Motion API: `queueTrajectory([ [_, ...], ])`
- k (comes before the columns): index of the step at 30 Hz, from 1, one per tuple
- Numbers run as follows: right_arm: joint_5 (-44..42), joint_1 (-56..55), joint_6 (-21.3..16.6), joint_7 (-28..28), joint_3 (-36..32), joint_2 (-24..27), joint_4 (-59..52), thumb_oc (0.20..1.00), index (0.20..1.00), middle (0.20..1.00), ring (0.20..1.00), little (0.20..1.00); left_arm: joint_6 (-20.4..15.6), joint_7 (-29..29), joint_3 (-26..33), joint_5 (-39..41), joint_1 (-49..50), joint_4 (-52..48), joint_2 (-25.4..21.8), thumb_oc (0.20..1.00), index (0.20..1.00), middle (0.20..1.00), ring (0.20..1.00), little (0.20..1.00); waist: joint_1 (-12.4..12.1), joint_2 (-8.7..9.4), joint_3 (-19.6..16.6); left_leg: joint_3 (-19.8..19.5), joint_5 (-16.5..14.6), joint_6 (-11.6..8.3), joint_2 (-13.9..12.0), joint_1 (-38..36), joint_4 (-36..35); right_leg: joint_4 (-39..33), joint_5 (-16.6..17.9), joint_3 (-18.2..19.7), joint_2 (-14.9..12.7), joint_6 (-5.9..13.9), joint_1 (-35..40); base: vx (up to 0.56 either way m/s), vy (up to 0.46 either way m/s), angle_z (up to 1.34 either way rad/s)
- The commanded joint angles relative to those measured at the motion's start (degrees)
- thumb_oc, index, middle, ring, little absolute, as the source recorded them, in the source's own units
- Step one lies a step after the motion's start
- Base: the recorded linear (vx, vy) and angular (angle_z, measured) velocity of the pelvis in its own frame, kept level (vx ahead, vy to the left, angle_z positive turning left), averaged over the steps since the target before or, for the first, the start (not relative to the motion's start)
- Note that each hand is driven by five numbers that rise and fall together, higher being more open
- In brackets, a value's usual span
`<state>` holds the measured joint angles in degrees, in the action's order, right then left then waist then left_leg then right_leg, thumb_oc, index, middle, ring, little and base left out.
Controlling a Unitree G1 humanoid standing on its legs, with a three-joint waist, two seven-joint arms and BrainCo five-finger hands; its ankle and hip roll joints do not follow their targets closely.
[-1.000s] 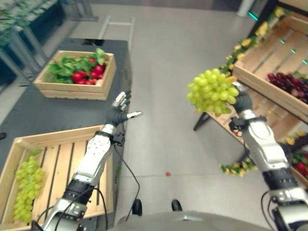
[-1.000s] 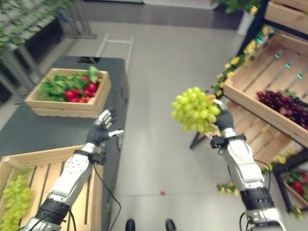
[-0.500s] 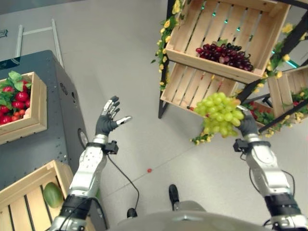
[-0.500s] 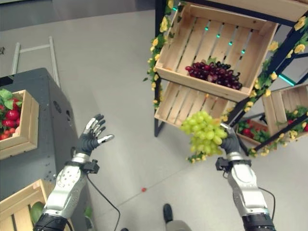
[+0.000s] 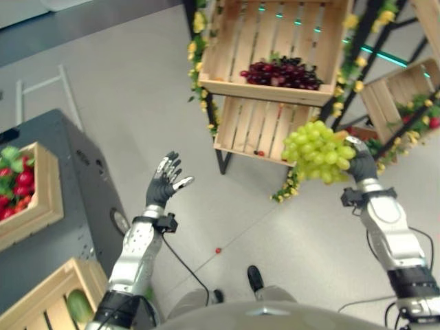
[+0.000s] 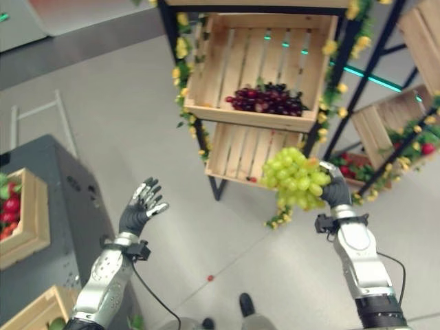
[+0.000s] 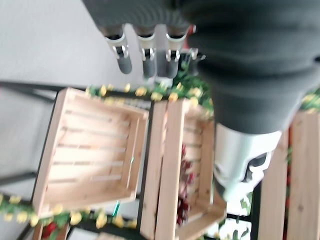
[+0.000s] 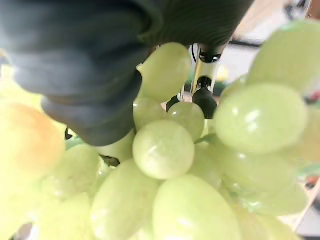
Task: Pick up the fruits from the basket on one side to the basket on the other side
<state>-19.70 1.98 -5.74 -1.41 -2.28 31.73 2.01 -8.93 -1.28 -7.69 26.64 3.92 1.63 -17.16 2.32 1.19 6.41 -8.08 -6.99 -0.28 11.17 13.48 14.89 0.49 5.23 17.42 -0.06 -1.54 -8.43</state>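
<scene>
My right robot hand [image 6: 335, 193] is clenched round the green grape bunch [image 6: 294, 178], carried in the air at 6 o'clock from the dark-grape crate [image 6: 256, 69]. The left robot hand [image 6: 139, 208] is spread and holds nothing. I judge the transfer mid-carry: the bunch is picked up, not yet set down.

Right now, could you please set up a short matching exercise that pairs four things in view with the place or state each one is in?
Things:
1. green grapes
2. dark red grapes
3. left hand
4. red fruit with green leaves

Places or states:
A. in the upper crate of the shelf
B. open, raised in the air, holding nothing
C. held up by the right hand
D. in a crate on the dark table

Pairs: 1-C, 2-A, 3-B, 4-D
</scene>
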Motion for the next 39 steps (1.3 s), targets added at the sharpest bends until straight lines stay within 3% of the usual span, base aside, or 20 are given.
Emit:
queueTrajectory([
  [1,0.01,4.9,-4.82,-0.59,-1.1,1.5,-4.77,0.2,0.2,0.2,0.2,0.2,-3.28,-0.78,1.14,0.37,-0.77,-1.89,-0.39,1.0,1.0,1.0,1.0,1.0,-1.31,-1.56,0.37,1.03,10.15,0.8,-0.42,8.2,-4.42,-5.49,-4.4,0.18,7.44,2.24,10.17,0.18,-0.04,-0.82],
  [3,1.08,5.12,-4.87,-1.44,-0.7,1.4,-4.87,0.2,0.2,0.2,0.2,0.2,-3.51,-1.65,0.92,-0.54,-1.47,-1.17,-0.42,1.0,1.0,1.0,1.0,1.0,-2.58,-1.8,1.09,3.15,14.03,0.46,-1.22,10.96,-10.33,-5.49,-5.44,2.78,9.47,1.45,13.07,0.26,-0.072,-1.39],
  [6,1.89,5.75,-4.91,-2.2,-0.04,0.67,-4.63,0.2,0.2,0.2,0.2,0.2,-3.8,-2.49,0.93,-0.73,-1.71,-1.05,-0.62,1.0,1.0,1.0,1.0,1.0,-3.8,-1.85,0.91,3.85,15.58,0.76,-1.51,11.78,-11.63,-5.49,-6.89,5.38,10.58,0.88,15.32,0.23,-0.002,-0.26],
  [9,3.18,6.39,-4.55,-2.85,1.0,-0.73,-4.75,0.2,0.2,0.2,0.2,0.2,-3.89,-3.76,1.84,-0.67,-1.27,-1.24,-0.79,1.0,1.0,1.0,1.0,1.0,-5.13,-1.72,-0.69,4.56,16.98,2.0,-2.93,8.59,-14.02,-5.49,-9.01,7.78,10.18,0.88,17.51,0.22,0.068,-0.39],
  [11,3.78,6.34,-4.72,-3.32,1.53,-1.65,-4.14,0.2,0.2,0.2,0.2,0.2,-3.89,-4.82,2.01,-1.25,-0.97,-1.46,-0.81,1.0,1.0,1.0,1.0,1.0,-5.77,-0.73,-2.03,5.85,17.27,2.76,-2.96,5.49,-15.24,-3.65,-10.58,7.16,8.61,1.48,18.86,0.36,0.071,-0.3],
  [13,3.74,6.47,-4.74,-2.9,2.05,-2.95,-4.92,0.2,0.2,0.2,0.2,0.2,-3.78,-5.9,3.16,-1.6,-1.06,-1.84,-2.18,1.0,1.0,1.0,1.0,1.0,-6.38,1.74,-2.54,7.05,14.41,3.09,-3.92,2.38,-14.42,8.47,-11.77,4.06,9.14,5.63,16.64,0.28,-0.031,-0.59],
  [14,3.77,6.5,-4.72,-2.9,2.04,-3.01,-4.96,0.2,0.2,0.2,0.2,0.2,-3.77,-5.92,3.2,-1.6,-1.08,-1.87,-2.23,1.0,1.0,1.0,1.0,1.0,-6.61,1.52,-2.64,7.15,14.68,2.9,-4.39,2.72,-14.4,8.69,-11.43,4.28,9.58,5.61,16.16,0.2,-0.062,-0.66],
  [15,3.7,5.75,-4.55,-2.66,1.89,-3.69,-5.33,0.2,0.2,0.2,0.2,0.2,-3.35,-6.51,3.11,-2.59,-1.72,-1.68,-3.05,1.0,1.0,1.0,1.0,1.0,-5.55,2.31,-1.67,5.59,13.33,2.96,-4.37,-0.88,-15.17,18.66,-6.2,0.32,11.56,11.39,11.74,0.1,-0.046,-0.47],
  [16,3.76,5.94,-4.57,-2.76,1.95,-4.12,-5.35,0.2,0.2,0.2,0.2,0.2,-3.3,-6.94,2.79,-2.92,-2.28,-1.48,-3.58,1.0,1.0,1.0,1.0,1.0,-4.29,1.48,-0.35,3.89,13.39,2.73,-5.25,-2.71,-15.9,24.78,-5.04,-2.0,13.2,13.45,6.42,0.13,-0.008,-0.22],
  [17,4.13,6.17,-4.69,-3.49,2.05,-4.44,-5.27,0.2,0.2,0.2,0.2,0.2,-3.19,-7.5,2.53,-3.51,-2.74,-1.17,-3.69,1.0,1.0,1.0,1.0,1.0,-3.54,0.06,0.27,2.8,13.49,2.42,-6.19,-3.77,-16.58,24.61,-5.13,-2.81,13.62,12.95,2.31,0.06,0.075,0.27],
  [19,5.46,6.84,-4.1,-4.35,2.59,-4.82,-5.37,0.2,0.2,0.2,0.2,0.2,-3.43,-8.23,2.31,-2.89,-3.98,-0.98,-3.24,1.0,1.0,1.0,1.0,1.0,-2.3,-1.89,0.64,0.37,12.99,1.86,-7.32,-6.5,-18.33,19.59,-10.62,-4.47,9.98,8.44,-2.3,0.14,0.057,0.38],
  [20,5.5,6.9,-4.06,-4.39,2.62,-4.76,-5.35,0.2,0.2,0.2,0.2,0.2,-3.45,-8.22,2.31,-2.85,-4.06,-0.89,-3.19,1.0,1.0,1.0,1.0,1.0,-1.61,-1.9,0.82,-0.3,12.86,1.94,-7.07,-7.01,-18.62,19.41,-11.21,-5.06,9.65,8.3,-1.72,0.21,-0.042,0.08],
  [21,5.02,8.65,-4.3,-4.48,2.95,-4.58,-5.47,0.2,0.2,0.2,0.2,0.2,-3.87,-8.79,2.62,-2.35,-5.68,-0.86,-2.82,1.0,1.0,1.0,1.0,1.0,-1.47,-1.84,1.27,-1.12,11.65,1.06,-7.12,-8.5,-19.07,10.6,-10.35,-6.39,4.97,7.04,-3.48,0.16,-0.042,0.28],
  [22,4.97,8.88,-4.36,-4.48,2.95,-4.54,-5.3,0.2,0.2,0.2,0.2,0.2,-3.91,-8.81,2.63,-2.34,-5.89,-0.71,-2.82,1.0,1.0,1.0,1.0,1.0,-1.11,-2.01,1.39,-1.5,11.39,1.15,-7.13,-8.61,-18.93,9.18,-9.97,-6.71,4.81,7.06,-2.57,0.26,-0.11,0.45],
  [23,4.26,10.89,-4.56,-5.21,3.36,-3.96,-4.93,0.2,0.2,0.2,0.2,0.2,-3.96,-9.66,2.04,-2.16,-7.87,0.51,-2.84,1.0,1.0,1.0,1.0,1.0,-1.28,-1.45,2.12,-2.45,9.46,0.86,-6.6,-10.25,-19.06,1.3,-4.42,-8.64,0.21,8.38,-7.04,0.15,-0.056,0.52],
  [24,4.23,11.01,-4.62,-5.23,3.37,-3.92,-4.8,0.2,0.2,0.2,0.2,0.2,-4.01,-9.69,2.01,-2.17,-8.01,0.63,-2.82,1.0,1.0,1.0,1.0,1.0,-1.03,-1.55,2.22,-2.73,9.37,0.91,-6.58,-10.22,-18.87,0.41,-3.99,-8.93,0.07,8.42,-6.5,0.24,-0.084,0.37],
  [25,6.07,9.99,-4.46,-6.06,1.99,-2.93,-5.74,0.2,0.2,0.2,0.2,0.2,-3.96,-10.71,2.8,-3.72,-6.68,1.18,-2.74,1.0,1.0,1.0,1.0,1.0,-0.7,-0.4,1.43,-3.5,8.03,1.59,-5.22,-11.47,-18.43,0.57,-3.92,-6.64,0.9,8.64,-5.48,0.14,-0.019,0.22],
  [28,6.83,11.42,-2.96,-3.07,6.65,-2.84,-7.73,0.2,0.2,0.2,0.2,0.2,-3.46,-9.82,1.48,-2.77,-5.99,2.88,-1.54,1.0,1.0,1.0,1.0,1.0,-1.26,0.84,0.13,-2.19,6.14,1.69,-4.38,-11.79,-17.61,-1.83,-1.74,-7.49,-0.17,8.65,-3.07,0.13,-0.017,0.36],
  [32,4.52,13.53,-3.38,-1.47,7.63,-1.44,-8.36,0.2,0.2,0.2,0.2,0.2,-3.28,-8.9,1.61,-2.07,-4.9,2.8,-0.12,1.0,1.0,1.0,1.0,1.0,-1.19,0.47,-2.55,-2.61,5.27,2.11,-4.19,-13.45,-18.95,-4.54,-0.8,-7.86,-0.08,8.04,0.85,0.16,-0.028,0.31],
  [39,4.18,14.7,-2.79,-0.53,9.53,-1.79,-9.88,0.2,0.2,0.2,0.2,0.2,-2.38,-9.0,1.79,-2.1,-3.72,2.48,0.43,1.0,1.0,1.0,1.0,1.0,-1.91,-0.16,-4.03,-3.06,5.09,1.7,-4.84,-13.53,-19.72,-5.49,-2.08,-7.67,0.45,7.62,2.89,0.05,-0.017,0.02],
])
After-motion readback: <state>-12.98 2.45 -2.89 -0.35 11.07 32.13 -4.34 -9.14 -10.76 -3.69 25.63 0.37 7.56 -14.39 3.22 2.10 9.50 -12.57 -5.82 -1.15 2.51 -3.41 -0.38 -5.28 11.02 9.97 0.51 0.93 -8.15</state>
